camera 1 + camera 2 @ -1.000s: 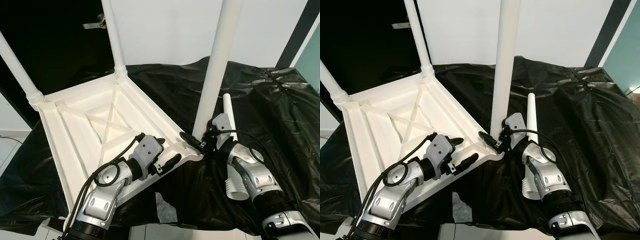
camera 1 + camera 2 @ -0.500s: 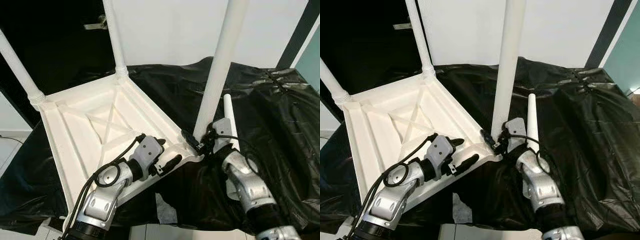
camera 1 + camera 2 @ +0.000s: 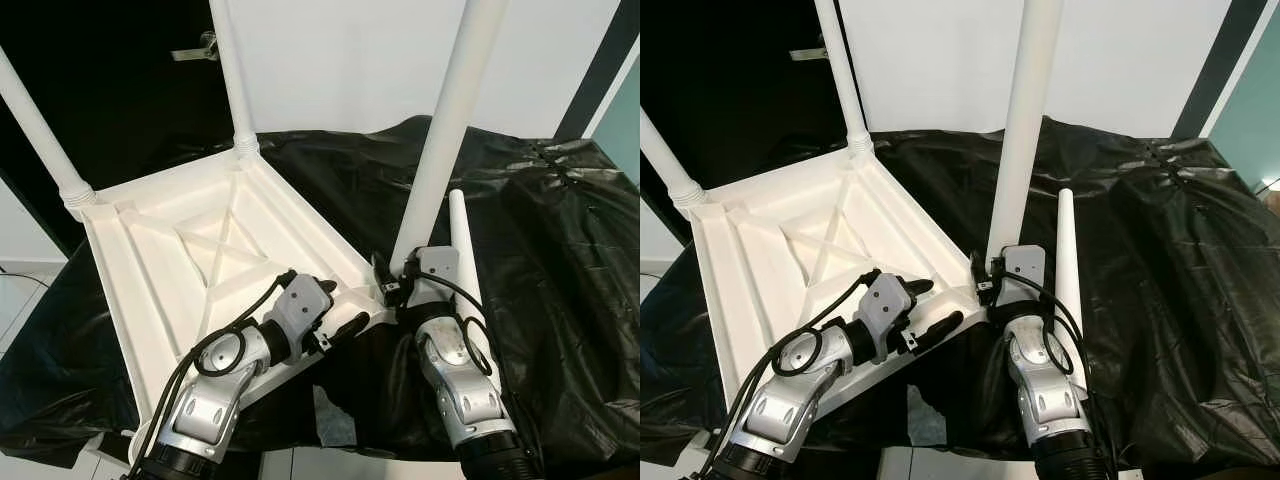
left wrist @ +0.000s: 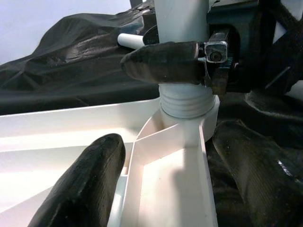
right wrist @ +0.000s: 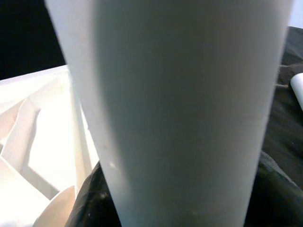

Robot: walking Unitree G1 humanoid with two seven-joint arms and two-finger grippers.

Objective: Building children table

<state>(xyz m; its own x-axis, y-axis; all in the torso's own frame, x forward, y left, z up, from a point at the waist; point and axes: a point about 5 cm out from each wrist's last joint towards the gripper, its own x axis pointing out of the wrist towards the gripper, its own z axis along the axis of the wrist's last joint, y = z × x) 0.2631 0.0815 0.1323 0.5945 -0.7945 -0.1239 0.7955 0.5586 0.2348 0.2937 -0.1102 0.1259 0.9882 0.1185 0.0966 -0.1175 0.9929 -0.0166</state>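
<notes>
black plastic sheeting covers the surface under everything, with a dark door and white wall behind. the upside-down white children's table lies tilted on the sheeting, ribbed underside up, three legs screwed in — their tops cut off. a loose fourth leg lies beside the right arm. the right gripper has its jaws clamped on the near corner leg by its threaded base. the left gripper sits at that corner, jaws apart astride the rim.

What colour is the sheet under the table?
Black and shiny sheet; best seen in the left eye view.
</notes>
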